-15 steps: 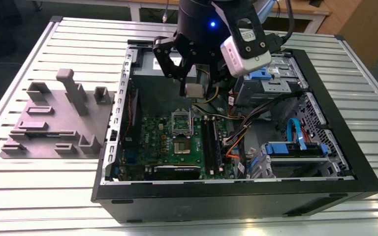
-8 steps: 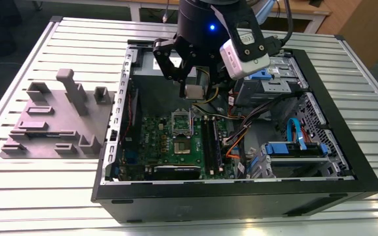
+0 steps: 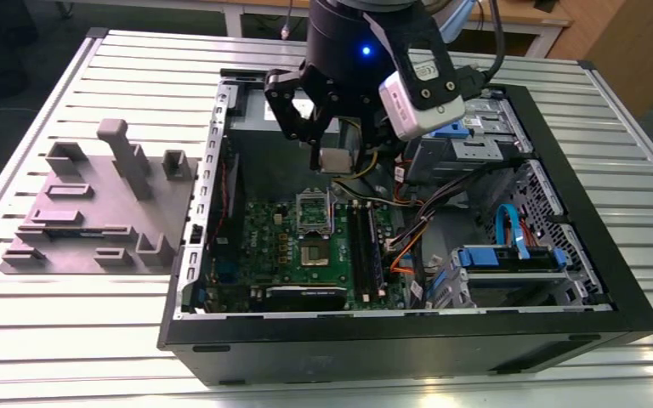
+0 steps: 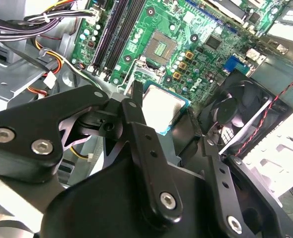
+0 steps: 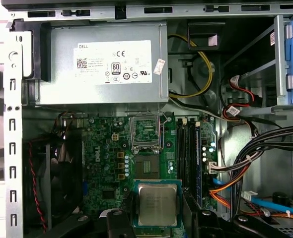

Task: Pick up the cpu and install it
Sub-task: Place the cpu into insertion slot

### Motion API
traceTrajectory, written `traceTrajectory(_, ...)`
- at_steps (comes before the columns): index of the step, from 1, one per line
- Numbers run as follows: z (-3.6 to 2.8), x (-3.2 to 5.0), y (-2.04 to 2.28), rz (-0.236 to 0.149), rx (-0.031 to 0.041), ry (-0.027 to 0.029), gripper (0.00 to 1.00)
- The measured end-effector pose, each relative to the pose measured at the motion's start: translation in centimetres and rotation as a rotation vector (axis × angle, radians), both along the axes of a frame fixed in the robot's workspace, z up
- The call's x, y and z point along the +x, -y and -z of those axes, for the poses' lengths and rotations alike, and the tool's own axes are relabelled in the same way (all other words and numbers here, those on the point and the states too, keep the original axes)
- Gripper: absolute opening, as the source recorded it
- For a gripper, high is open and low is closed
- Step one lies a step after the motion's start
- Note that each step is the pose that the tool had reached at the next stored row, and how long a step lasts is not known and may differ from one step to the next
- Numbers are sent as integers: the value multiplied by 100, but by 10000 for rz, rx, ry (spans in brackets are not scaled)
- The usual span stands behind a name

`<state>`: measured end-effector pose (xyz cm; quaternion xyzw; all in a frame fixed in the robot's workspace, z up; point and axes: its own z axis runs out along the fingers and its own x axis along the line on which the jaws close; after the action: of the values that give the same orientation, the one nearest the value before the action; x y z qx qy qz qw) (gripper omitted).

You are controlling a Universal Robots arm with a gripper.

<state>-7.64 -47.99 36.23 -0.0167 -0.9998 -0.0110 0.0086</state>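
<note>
The black metal claw (image 5: 158, 210) is closed on two edges of the small flat square silvery-grey cpu (image 5: 158, 203), holding it in the air above the green motherboard (image 5: 107, 163), apart from the dark square open socket (image 5: 147, 166); beyond stands the grey metal power supply box (image 5: 102, 94). I judge the risk to be a tilted or wrongly turned cpu bending the socket's contacts, or a slip from so narrow a grip; the cpu's underside is hidden, and its height over the motherboard is hard to judge.

Slatted alu table (image 3: 54, 340), wood panel (image 3: 627, 47)
</note>
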Motion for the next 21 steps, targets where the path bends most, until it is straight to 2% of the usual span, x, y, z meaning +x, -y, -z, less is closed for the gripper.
traceTrajectory(8,51,0,0,0,-1,-1,47)
traceTrajectory(21,75,0,10,0,-3,-1,47)
